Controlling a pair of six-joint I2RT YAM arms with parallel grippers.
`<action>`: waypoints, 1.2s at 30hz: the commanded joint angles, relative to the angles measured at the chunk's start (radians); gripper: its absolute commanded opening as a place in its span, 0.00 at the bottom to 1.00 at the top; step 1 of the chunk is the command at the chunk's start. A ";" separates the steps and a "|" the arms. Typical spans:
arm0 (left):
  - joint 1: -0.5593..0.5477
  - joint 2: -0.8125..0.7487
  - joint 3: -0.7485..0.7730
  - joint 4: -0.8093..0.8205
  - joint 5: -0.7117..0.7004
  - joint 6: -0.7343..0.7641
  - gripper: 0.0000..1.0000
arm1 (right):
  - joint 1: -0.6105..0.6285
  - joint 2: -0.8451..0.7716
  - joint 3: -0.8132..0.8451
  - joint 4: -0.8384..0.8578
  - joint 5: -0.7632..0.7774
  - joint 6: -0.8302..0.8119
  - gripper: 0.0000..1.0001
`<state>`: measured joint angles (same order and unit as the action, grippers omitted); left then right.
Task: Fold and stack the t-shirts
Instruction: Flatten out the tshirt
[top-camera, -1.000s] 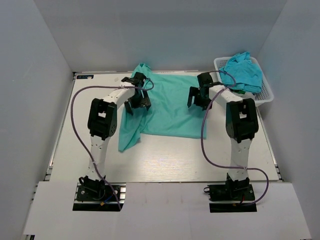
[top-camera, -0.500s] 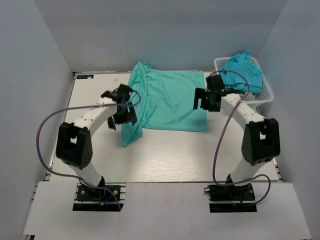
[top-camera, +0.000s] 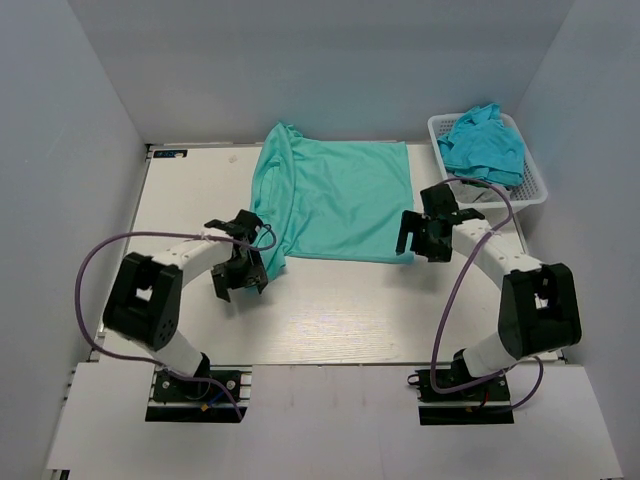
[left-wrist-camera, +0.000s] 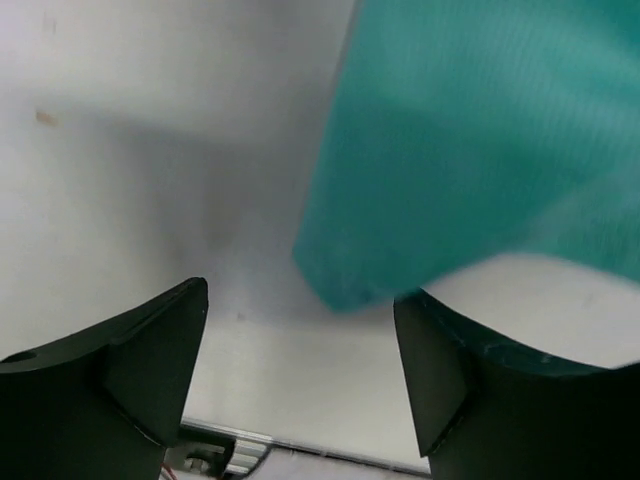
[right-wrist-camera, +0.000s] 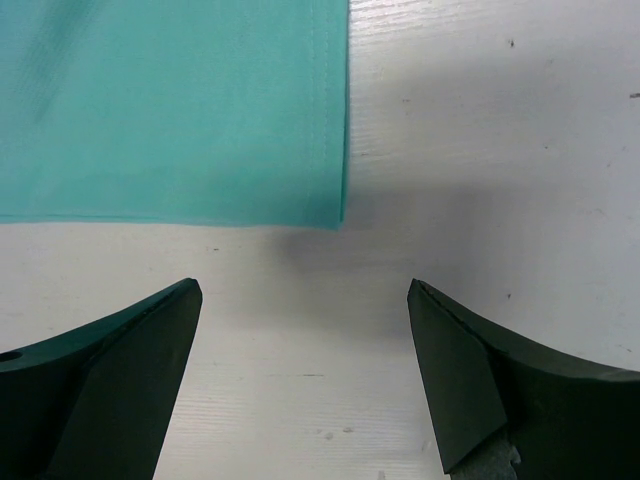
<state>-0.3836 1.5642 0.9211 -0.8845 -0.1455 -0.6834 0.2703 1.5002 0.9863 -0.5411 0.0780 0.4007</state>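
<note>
- Two t-shirts: flat t-shirt (top-camera: 340, 195) spread on the table (top-camera: 340, 310), crumpled t-shirt (top-camera: 485, 148) in the white basket (top-camera: 537, 188) at far right.
- Empty left gripper (top-camera: 240, 285), fingers apart, at the flat t-shirt's near-left corner.
- Empty right gripper (top-camera: 420, 246), fingers apart, at its near-right corner.

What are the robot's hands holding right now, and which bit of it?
Nothing. The left gripper and the right gripper are both open and empty, each just off a near corner of the spread t-shirt.

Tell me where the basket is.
Top view: the white mesh basket sits at the far right corner of the table, holding a crumpled teal shirt, beyond the right gripper.
</note>
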 joint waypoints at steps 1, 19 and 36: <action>0.021 0.069 0.067 0.082 -0.092 -0.004 0.84 | -0.003 0.025 0.014 0.047 -0.018 0.013 0.90; 0.034 -0.007 0.102 0.156 0.063 0.048 0.00 | 0.001 0.245 0.035 0.165 -0.044 0.038 0.68; 0.034 -0.331 0.453 0.130 0.178 0.035 0.00 | -0.003 -0.241 0.357 0.015 0.127 -0.034 0.00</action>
<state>-0.3504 1.3174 1.2610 -0.7612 0.0162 -0.6331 0.2695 1.3575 1.2228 -0.4969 0.1070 0.3973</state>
